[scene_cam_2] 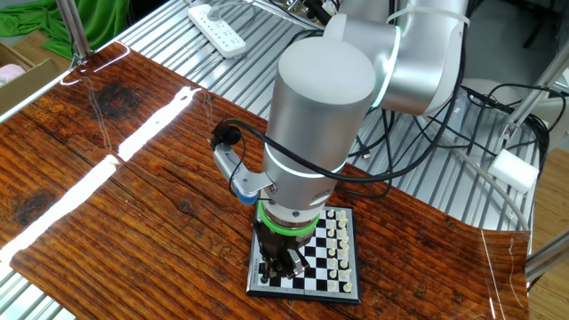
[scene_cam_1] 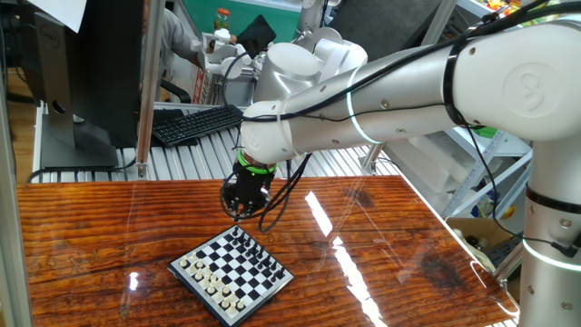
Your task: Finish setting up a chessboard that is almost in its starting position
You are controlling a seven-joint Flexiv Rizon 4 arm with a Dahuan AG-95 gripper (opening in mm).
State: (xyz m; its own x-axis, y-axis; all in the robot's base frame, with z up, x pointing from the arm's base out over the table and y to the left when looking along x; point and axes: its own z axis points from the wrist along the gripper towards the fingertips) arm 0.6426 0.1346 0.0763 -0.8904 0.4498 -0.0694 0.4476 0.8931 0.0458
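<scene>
White pieces [scene_cam_1: 216,283] line the chessboard's [scene_cam_1: 231,297] near edge on the counter [scene_cam_1: 109,245]; farther back, the end effector [scene_cam_1: 238,214], clenched and pointing down, hangs over the black row [scene_cam_1: 259,252], likely seating a piece there.

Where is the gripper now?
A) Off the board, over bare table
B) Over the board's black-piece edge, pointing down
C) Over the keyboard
B: the gripper points down at the black pieces along one edge of the board; the other view agrees.
</scene>
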